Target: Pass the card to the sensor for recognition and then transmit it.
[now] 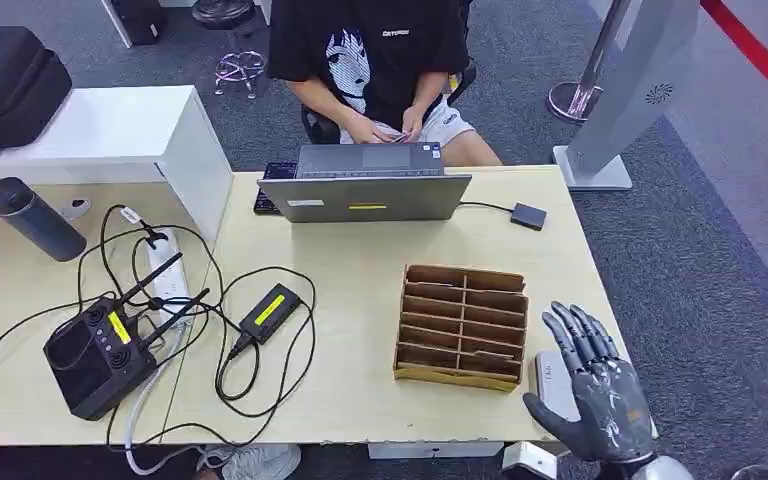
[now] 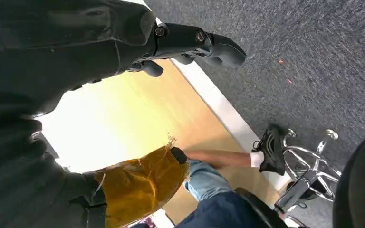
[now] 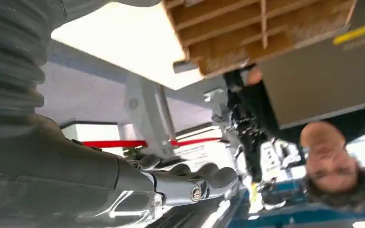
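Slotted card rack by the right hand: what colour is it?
Brown wood, the card rack has two columns of slots; clearest in the head view.

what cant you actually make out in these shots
- Slots of the brown wooden card rack: head view too shallow to tell whether cards sit inside.
- Small white device beside the rack: partly hidden by the right hand.
- Seated person's hands: what they hold is too small.
- Left hand: dark, cut off.

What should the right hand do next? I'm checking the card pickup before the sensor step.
Probably lower the right hand toward the pale flat item beneath it at the table's near right corner, beside the wooden slotted rack. The hand hovers with fingers spread and holds nothing. Whether that item is the card is unclear.
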Available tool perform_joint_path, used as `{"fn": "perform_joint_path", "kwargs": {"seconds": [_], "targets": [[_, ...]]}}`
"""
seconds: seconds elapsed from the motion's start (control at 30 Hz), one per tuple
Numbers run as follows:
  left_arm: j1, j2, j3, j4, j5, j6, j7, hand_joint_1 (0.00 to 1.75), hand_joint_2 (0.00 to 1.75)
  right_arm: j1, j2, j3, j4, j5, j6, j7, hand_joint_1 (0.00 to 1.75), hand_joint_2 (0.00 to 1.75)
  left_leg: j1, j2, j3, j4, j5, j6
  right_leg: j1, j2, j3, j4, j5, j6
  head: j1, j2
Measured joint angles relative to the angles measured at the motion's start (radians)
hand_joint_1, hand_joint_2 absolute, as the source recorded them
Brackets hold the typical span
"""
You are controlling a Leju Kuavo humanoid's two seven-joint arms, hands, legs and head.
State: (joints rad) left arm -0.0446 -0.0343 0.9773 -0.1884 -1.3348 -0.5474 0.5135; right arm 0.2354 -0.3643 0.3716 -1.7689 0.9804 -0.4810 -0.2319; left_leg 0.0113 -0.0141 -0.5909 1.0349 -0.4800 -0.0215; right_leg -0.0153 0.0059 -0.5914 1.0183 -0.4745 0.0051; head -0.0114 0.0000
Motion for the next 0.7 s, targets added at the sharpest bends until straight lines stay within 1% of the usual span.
{"fn": "perform_joint_path", "kwargs": {"seconds": [0.13,0.3,0.53,0.7], "targets": [[-0.001,0.000,0.000,0.000,-0.010,-0.004,0.000,0.00,1.75,-0.035,0.000,0.056,0.048,0.044,0.018,0.020,0.00,1.75,0.000,0.000,0.000,0.000,0.000,0.000,0.000,0.001,0.000,0.000,0.000,0.000,0.000,0.000],[-0.004,0.000,0.000,0.000,-0.014,-0.006,-0.001,0.00,1.75,-0.080,0.013,0.135,0.128,0.078,0.008,0.038,0.00,1.75,0.000,0.000,0.000,0.000,0.000,0.000,0.000,0.000,0.000,0.000,0.000,0.000,0.000,0.000],[-0.005,0.000,0.000,0.000,-0.018,-0.006,-0.001,0.00,1.75,-0.107,0.023,0.181,0.176,0.086,-0.001,0.043,0.00,1.75,0.000,0.000,0.000,0.000,0.000,0.000,0.000,0.000,0.000,0.000,0.000,0.000,0.000,0.000],[-0.005,0.000,0.000,0.000,-0.023,-0.006,-0.001,0.00,1.75,-0.134,0.038,0.193,0.214,0.203,-0.056,0.123,0.00,1.75,0.000,0.000,0.000,0.000,0.000,0.000,0.000,0.000,0.000,0.000,0.000,0.000,0.000,0.000]]}}
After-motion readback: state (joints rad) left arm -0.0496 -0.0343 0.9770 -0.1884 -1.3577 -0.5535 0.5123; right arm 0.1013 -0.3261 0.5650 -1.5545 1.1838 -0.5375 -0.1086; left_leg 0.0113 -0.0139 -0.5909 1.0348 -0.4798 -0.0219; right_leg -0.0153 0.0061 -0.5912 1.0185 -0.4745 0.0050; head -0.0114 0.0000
